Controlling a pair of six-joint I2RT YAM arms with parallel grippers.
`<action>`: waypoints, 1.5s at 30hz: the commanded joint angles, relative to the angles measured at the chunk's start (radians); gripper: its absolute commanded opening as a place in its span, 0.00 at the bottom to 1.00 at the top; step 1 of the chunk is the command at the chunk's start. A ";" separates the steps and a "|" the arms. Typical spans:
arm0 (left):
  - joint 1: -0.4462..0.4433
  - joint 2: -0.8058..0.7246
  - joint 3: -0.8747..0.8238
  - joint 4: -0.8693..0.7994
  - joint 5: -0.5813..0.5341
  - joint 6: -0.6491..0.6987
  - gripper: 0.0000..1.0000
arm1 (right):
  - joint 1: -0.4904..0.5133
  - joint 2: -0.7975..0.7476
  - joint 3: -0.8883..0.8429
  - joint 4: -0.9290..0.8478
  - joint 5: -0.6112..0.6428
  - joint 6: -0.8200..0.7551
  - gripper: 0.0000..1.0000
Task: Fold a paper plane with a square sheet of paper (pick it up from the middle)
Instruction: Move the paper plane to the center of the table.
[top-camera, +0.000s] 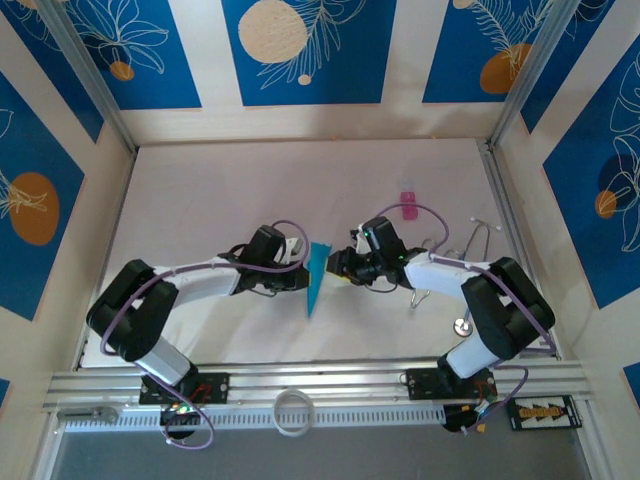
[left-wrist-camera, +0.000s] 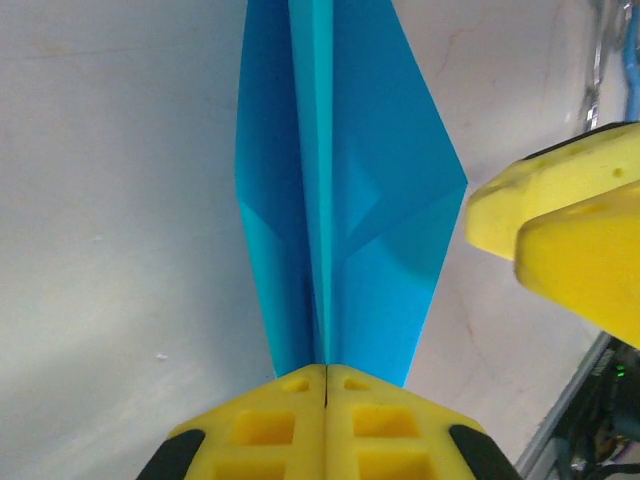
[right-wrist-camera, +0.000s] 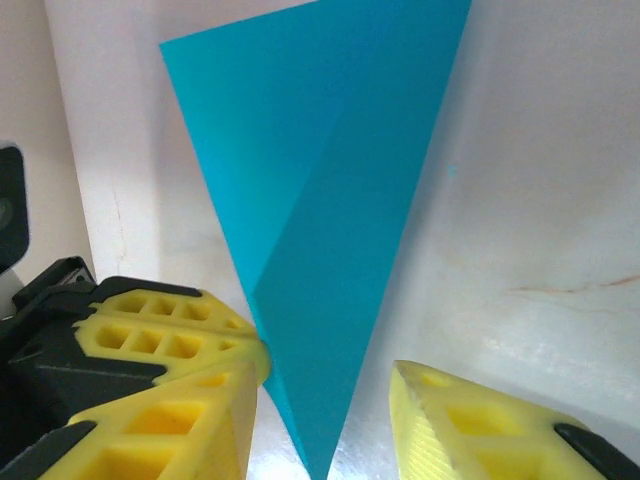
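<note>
White table (top-camera: 200, 200), left claw (left-wrist-camera: 326, 372) clamped on cyan paper plane (left-wrist-camera: 350, 200), right claw (right-wrist-camera: 328, 365) part-open just beside it.

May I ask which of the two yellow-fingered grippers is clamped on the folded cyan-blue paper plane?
The left gripper pinches the paper plane; the right gripper is open.

Left wrist view cuts the paper plane (left-wrist-camera: 345, 190) off at top; left fingers (left-wrist-camera: 262, 428) hide its near end
</note>
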 joint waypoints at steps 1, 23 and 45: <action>-0.010 -0.017 0.030 -0.067 -0.038 0.049 0.00 | 0.024 0.052 0.076 -0.049 -0.021 -0.024 0.41; -0.018 0.007 0.046 -0.089 -0.048 0.051 0.05 | 0.024 0.174 0.127 -0.130 0.021 0.007 0.14; -0.027 -0.066 0.030 -0.031 -0.050 0.048 0.30 | -0.020 0.183 0.071 -0.038 -0.050 0.042 0.04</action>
